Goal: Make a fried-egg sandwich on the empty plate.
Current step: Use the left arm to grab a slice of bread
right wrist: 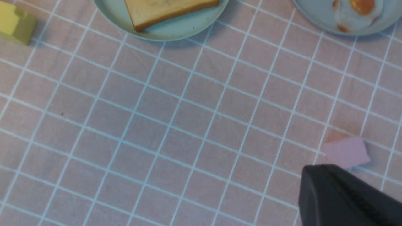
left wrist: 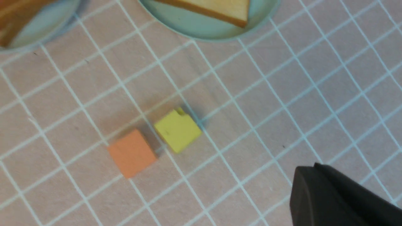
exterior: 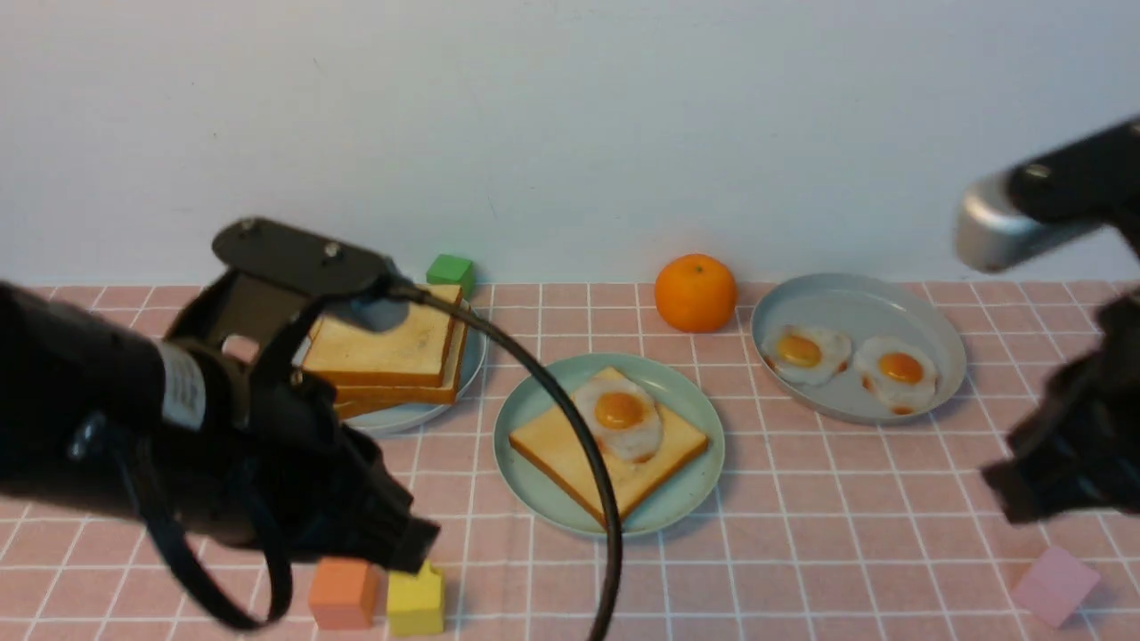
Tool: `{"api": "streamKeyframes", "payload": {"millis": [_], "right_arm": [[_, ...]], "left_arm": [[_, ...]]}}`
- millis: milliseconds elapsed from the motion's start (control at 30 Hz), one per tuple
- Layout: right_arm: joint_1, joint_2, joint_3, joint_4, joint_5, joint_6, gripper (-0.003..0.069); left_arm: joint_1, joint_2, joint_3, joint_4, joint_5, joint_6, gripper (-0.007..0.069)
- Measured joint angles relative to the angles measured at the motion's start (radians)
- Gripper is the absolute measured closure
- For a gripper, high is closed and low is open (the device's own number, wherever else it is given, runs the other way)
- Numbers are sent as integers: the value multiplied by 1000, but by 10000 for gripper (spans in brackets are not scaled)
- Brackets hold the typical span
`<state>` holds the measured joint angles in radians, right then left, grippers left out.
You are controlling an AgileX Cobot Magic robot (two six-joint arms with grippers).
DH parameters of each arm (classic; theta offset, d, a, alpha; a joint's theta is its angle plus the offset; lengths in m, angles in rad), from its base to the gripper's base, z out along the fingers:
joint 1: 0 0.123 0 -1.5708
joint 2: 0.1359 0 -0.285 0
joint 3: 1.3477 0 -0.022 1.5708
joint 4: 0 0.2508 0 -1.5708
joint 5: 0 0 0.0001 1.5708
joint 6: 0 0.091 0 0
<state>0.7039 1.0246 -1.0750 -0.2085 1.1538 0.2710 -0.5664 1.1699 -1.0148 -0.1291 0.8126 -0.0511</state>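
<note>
The empty plate [exterior: 686,499], mint green, stands at the table's middle. It holds one toast slice [exterior: 570,454] with a fried egg [exterior: 621,414] lying on it. Its near rim [left wrist: 194,29] and a toast corner [left wrist: 220,8] show in the left wrist view, and the rim [right wrist: 176,31] and toast [right wrist: 163,9] show in the right wrist view too. My left gripper [exterior: 414,547] hangs shut and empty near the front left, above two small cubes; its tip [left wrist: 309,169] is over bare cloth. My right gripper [exterior: 1002,490] is shut and empty at the right edge, its tip [right wrist: 314,171] beside a pink cube.
A pile of toast slices [exterior: 383,352] sits on a blue-grey plate [exterior: 419,414] at the left. Two fried eggs [exterior: 802,352] lie in a grey-blue dish [exterior: 855,303] at the right. An orange [exterior: 696,292], green cube [exterior: 450,270], orange cube [exterior: 343,592], yellow cube [exterior: 416,601] and pink cube [exterior: 1054,583] stand around. The left arm's cable crosses before the mint plate.
</note>
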Motion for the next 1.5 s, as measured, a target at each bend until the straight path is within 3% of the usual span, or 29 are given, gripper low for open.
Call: {"api": "streamKeyframes", "payload": {"millis": [200,300,500,700,900,1000,1033,1067,1100,1200,1500], "right_arm": [[0,-238,129,40,8,62,638],[0,-301,151,53,16,64,638],[0,-371,157,90,51,12,647],[0,-423,157,147,51,-81,655],[0,-434,172,166,54,-112,656],[0,-437,172,183,54,-114,656],[0,-437,172,185,54,-114,656],[0,-437,172,192,54,-114,656],[0,-437,172,194,54,-114,656],[0,-438,172,208,54,-114,656],[0,-438,172,235,53,-114,656]], "left_arm": [[221,160,-130,-200,82,313,612],[264,244,-162,-229,86,429,612],[274,357,-276,-167,104,496,612],[316,543,-515,-63,199,523,612],[323,740,-672,-5,228,657,601],[323,813,-691,-4,204,787,489],[323,817,-692,-4,201,787,481],[323,843,-693,-2,167,827,401],[323,849,-694,0,157,830,393],[323,899,-694,8,53,856,273],[323,940,-697,30,-4,964,239]]}}
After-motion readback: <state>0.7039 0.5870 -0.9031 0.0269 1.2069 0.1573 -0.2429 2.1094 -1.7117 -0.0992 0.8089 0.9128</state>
